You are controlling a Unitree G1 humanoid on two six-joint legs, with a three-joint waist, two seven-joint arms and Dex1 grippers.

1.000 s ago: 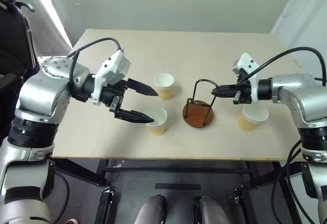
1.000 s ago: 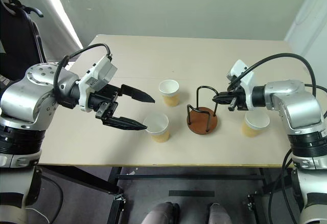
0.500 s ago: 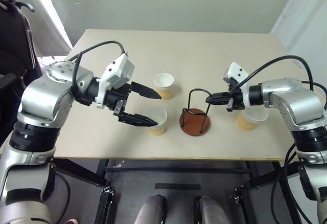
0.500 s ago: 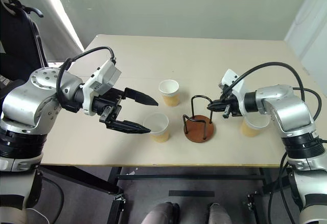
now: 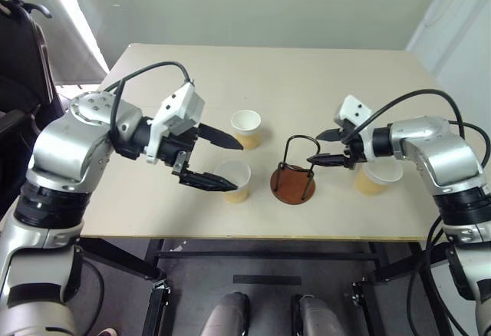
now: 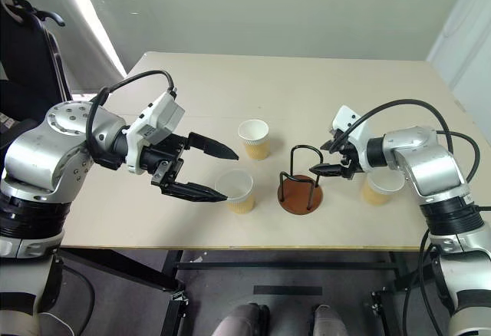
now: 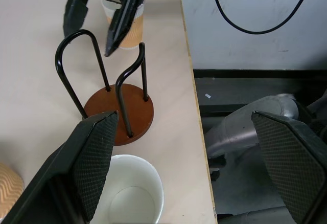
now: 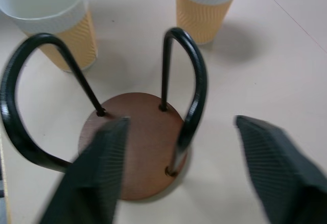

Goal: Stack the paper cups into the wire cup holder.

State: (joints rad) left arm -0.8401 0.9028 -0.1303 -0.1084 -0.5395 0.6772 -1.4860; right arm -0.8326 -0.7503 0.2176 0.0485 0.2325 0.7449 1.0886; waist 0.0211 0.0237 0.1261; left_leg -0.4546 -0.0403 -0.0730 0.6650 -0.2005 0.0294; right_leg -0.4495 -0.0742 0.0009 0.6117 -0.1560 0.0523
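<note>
Both claws (spread) — facing inward

— What is showing apart from the work itself?
— A pale tabletop (image 5: 337, 71) is filling the middle, a black chair (image 5: 19, 52) is standing at the left edge, and a grey wall (image 5: 253, 2) is running across the top.

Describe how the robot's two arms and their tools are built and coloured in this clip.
Both arms have rounded silver-grey metallic shells with black joint rings. Each wrist carries a white, boxy camera housing, and a black cable loops from it back along the arm. The left tool and right tool each have two black, tapering, pointed fingers; up close, the finger pads show a fine cross-hatched texture.
</note>
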